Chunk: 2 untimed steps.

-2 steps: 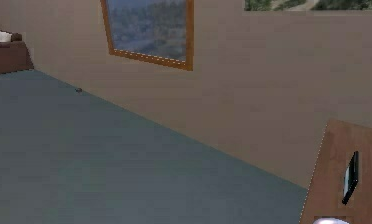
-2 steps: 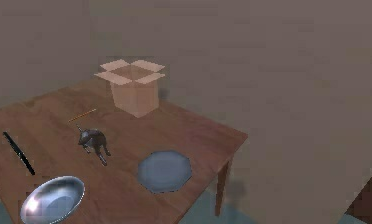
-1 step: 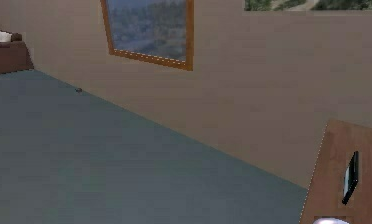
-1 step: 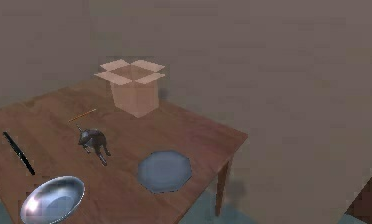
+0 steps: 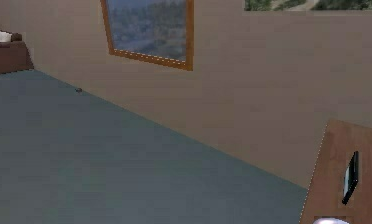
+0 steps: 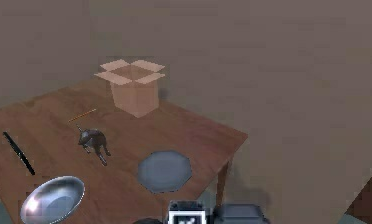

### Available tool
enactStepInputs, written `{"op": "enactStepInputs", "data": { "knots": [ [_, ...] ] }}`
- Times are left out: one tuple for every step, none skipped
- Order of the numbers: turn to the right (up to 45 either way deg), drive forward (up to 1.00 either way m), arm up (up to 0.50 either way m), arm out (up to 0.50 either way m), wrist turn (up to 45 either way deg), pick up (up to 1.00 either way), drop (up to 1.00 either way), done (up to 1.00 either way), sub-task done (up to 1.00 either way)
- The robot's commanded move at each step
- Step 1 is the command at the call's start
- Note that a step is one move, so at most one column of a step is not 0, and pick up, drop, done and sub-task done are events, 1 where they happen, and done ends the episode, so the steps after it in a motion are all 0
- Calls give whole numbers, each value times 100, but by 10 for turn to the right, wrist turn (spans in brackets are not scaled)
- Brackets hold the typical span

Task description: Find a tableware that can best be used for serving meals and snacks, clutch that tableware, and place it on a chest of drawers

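Observation:
A round grey-blue plate lies flat near the front right corner of a wooden table. Left of it, at the table's front edge, sits a shiny metal bowl. At the arm side view's bottom edge, just below the plate, a white marker square shows with the gripper's dark body beside it. Its far end is cut off by the picture's edge, so I cannot tell whether it holds anything. The same table shows at the forward view's right edge, with the bowl's rim at the bottom.
An open cardboard box stands at the table's far side. A small dark object, a long black item and a thin stick also lie on the table. Ahead are blue-grey floor, a beige wall with a framed picture, and furniture far left.

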Motion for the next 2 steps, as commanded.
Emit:
{"op": "enactStepInputs", "data": {
  "knots": [
    [0,0,0,24,0,0,0,0,0],
    [0,0,0,0,450,0,0,0,0]
  ]
}}
